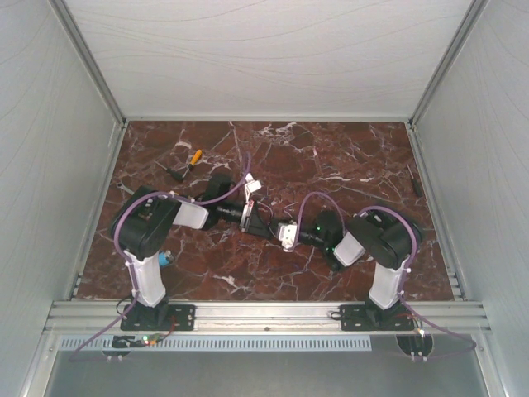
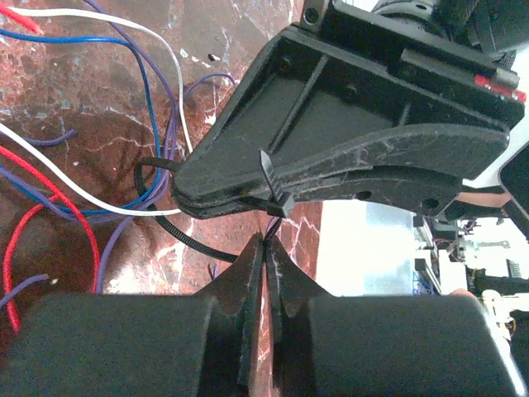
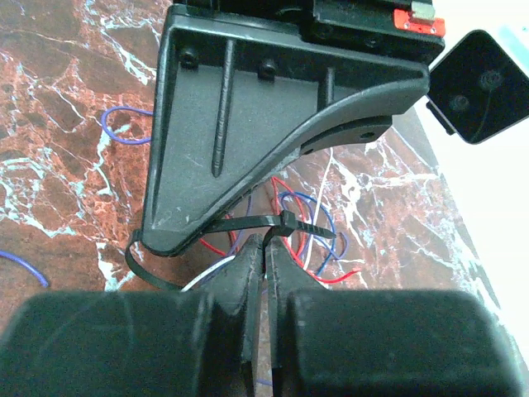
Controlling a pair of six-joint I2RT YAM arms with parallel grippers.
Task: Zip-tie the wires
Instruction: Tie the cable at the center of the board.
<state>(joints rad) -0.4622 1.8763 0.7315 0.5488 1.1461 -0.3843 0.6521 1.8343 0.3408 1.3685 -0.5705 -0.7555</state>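
Note:
The wires [image 2: 157,124] are thin red, blue, purple and white strands lying in loose loops on the red marble table; they also show in the right wrist view [image 3: 326,217]. A black zip tie [image 3: 293,223] loops round part of them, with its head [image 2: 277,203] between the two grippers. My left gripper [image 2: 266,241] is shut, its tips pinching the strap just under the head. My right gripper [image 3: 264,241] is shut on the strap right below the head. The grippers meet tip to tip at the table's middle [image 1: 269,223]. The short tail pokes out beside the head.
A yellow-handled tool [image 1: 195,157] and a dark tool [image 1: 173,172] lie at the back left. A thin dark item [image 1: 413,178] lies by the right wall. Loose purple wire pieces [image 3: 124,124] lie on the marble. White walls enclose the table.

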